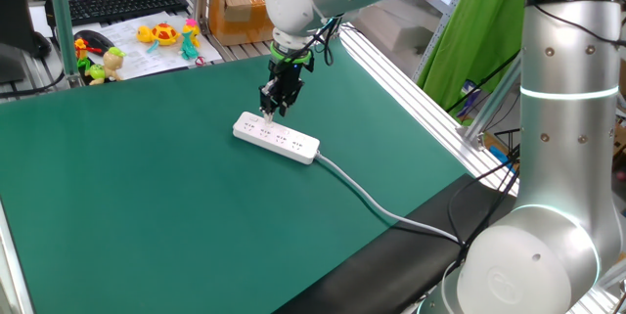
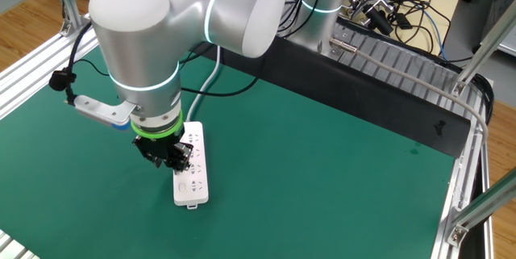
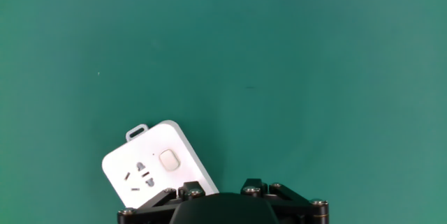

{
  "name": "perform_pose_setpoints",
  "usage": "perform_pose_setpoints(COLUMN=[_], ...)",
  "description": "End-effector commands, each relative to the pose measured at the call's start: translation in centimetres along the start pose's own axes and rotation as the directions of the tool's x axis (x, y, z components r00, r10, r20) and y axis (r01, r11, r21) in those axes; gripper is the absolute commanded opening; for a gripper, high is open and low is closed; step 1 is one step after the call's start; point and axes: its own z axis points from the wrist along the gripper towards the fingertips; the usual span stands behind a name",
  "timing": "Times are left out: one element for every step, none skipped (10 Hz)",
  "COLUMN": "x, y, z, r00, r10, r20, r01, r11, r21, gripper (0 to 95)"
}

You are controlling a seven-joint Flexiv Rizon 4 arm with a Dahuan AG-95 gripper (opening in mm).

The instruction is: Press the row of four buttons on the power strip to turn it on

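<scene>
The white power strip (image 1: pixel 277 138) lies flat on the green mat, its grey-white cable (image 1: pixel 372 201) running off to the right. My gripper (image 1: pixel 268 113) points straight down over the strip's left end, its tips at or just above the top face; contact is not clear. From the other side the gripper (image 2: pixel 171 162) covers part of the power strip (image 2: pixel 193 180). In the hand view the power strip's free end (image 3: pixel 157 165) shows one of the four buttons (image 3: pixel 167 159) beside a socket. Only the gripper's black body (image 3: pixel 220 206) appears there, so the fingertips are hidden.
A black keyboard (image 1: pixel 127 4), small toys (image 1: pixel 156 32) and a cardboard box (image 1: pixel 240 6) sit beyond the mat's far edge. Aluminium rails (image 1: pixel 411 89) border the right side. The robot's base (image 1: pixel 548 206) stands at the near right corner.
</scene>
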Motion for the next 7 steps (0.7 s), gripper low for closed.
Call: perform_pose_setpoints(x=[0.04, 0.07, 0.07, 0.09, 0.1, 0.13, 0.19], y=[0.01, 0.02, 0.01, 0.01, 0.01, 0.0, 0.05], z=[-0.04, -0.04, -0.04, -0.06, -0.06, -0.08, -0.05], r00=[1.0, 1.0, 1.0, 0.999, 0.999, 0.999, 0.999], r10=[-0.016, -0.029, -0.028, -0.035, -0.036, -0.036, -0.034], r20=[-0.003, -0.008, -0.008, -0.009, -0.01, -0.011, -0.013], r01=[0.016, 0.029, 0.028, 0.035, 0.037, 0.036, 0.034], r11=[1.0, 0.999, 0.999, 0.999, 0.999, 0.999, 0.999], r21=[0.008, 0.025, 0.023, 0.025, 0.026, 0.026, 0.025], gripper=[38.0, 38.0, 38.0, 38.0, 38.0, 38.0, 38.0])
